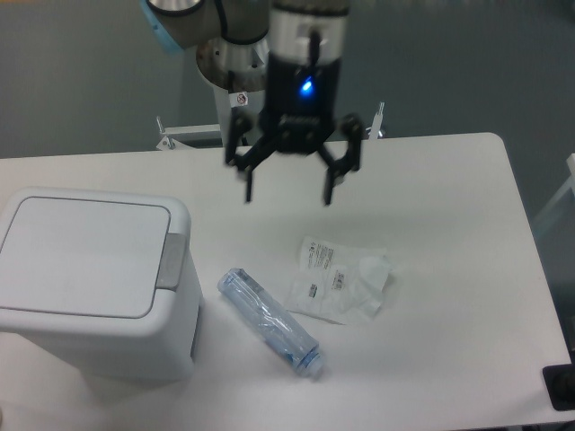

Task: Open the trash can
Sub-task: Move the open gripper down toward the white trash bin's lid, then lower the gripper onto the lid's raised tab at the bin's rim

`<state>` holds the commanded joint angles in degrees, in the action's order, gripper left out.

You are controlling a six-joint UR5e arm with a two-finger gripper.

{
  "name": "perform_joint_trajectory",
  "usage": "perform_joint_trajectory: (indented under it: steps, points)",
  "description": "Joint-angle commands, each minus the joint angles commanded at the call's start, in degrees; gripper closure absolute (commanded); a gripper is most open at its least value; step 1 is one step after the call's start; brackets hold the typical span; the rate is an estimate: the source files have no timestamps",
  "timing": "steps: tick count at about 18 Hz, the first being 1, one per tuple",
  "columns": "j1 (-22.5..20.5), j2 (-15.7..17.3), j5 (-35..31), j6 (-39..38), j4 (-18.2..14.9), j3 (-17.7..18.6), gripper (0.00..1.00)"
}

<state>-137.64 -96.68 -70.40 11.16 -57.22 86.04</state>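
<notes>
We saw the trash can (94,287) standing at the left edge of the desk (449,197), toward the front-left corner. It was a boxy white bin with rounded corners. Its flat lid (81,256) lay closed and level on top. The grey push-button tab (172,261) sat on the rim at the lid's right side, facing the middle of the desk.

The gripper (288,196) hung in the air above the back-middle part of the desk, to the right of the bin and well apart from it. Its two dark fingers (248,184) pointed downward and were spread wide, with nothing between them. A blue light glowed on the gripper body (306,87). The arm's grey joint with its light blue cap (162,27) showed at the top, and behind it stood the white mounting post (238,112) beyond the back edge.

A clear plastic bottle (269,322) lay on its side near the front of the desk, just right of the bin, its capped end pointing toward the front-right. A crumpled white wrapper (341,280) with printed text lay just beside the bottle, on its right. We could not tell whether the two touched. The wrapper sat below the gripper's open fingers in the view.
</notes>
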Motion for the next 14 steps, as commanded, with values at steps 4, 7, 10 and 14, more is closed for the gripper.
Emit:
perform_joint_trajectory:
  steps: [4, 7, 10, 14]
  points:
    - [1.8, -1.1, 0.0, -1.8, 0.4, 0.1, 0.00]
    - [2.5, -1.9, -0.1, -3.5, 0.4, 0.1, 0.00]
    - [3.0, -2.6, -0.2, -4.7, 0.4, 0.2, 0.00]
    - [4.0, -3.4, -0.2, -5.1, 0.4, 0.2, 0.00]
